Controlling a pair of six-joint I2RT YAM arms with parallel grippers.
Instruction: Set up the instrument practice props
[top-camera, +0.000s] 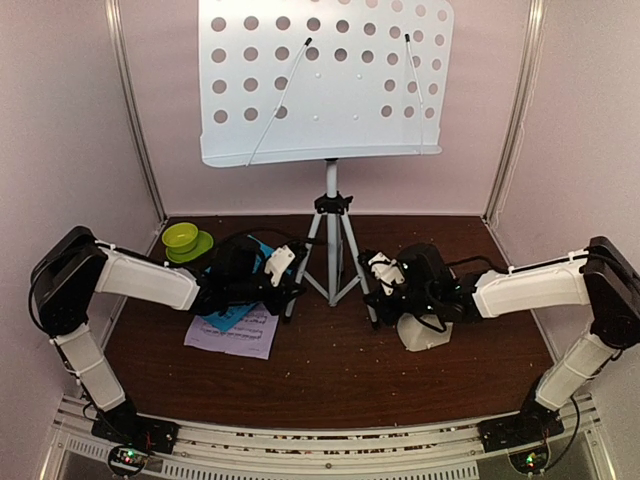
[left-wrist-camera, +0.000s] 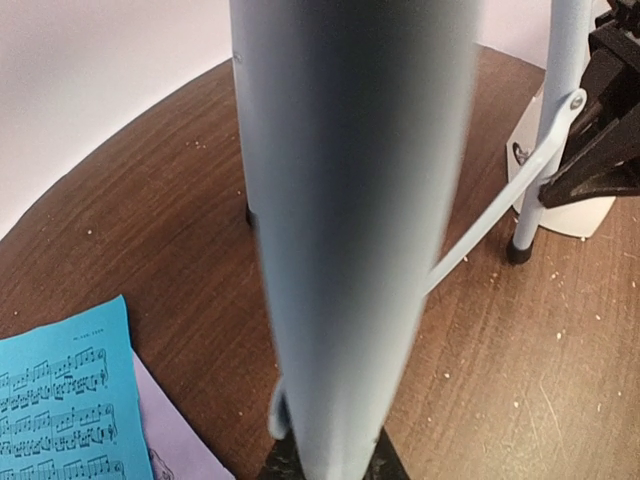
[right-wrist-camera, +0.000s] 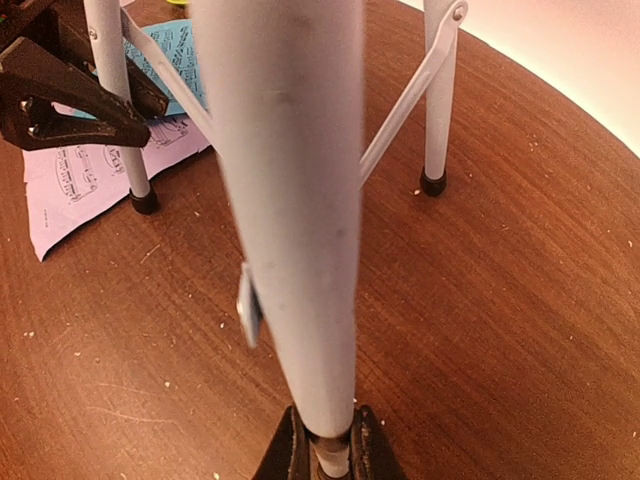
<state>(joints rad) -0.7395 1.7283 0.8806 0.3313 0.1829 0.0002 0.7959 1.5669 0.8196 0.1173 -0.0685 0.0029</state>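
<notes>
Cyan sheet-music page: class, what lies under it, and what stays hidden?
A lilac page lies under the cyan page, on the table. How far it runs beneath is covered.

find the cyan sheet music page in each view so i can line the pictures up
Top external: the cyan sheet-music page is left of centre on the table, partly under the left arm, overlapping the lilac page.
Left wrist: the page fills the bottom left corner.
Right wrist: the page is top left, between two tripod legs.
Shared landmark: the silver tripod, just right of the pages.
</notes>
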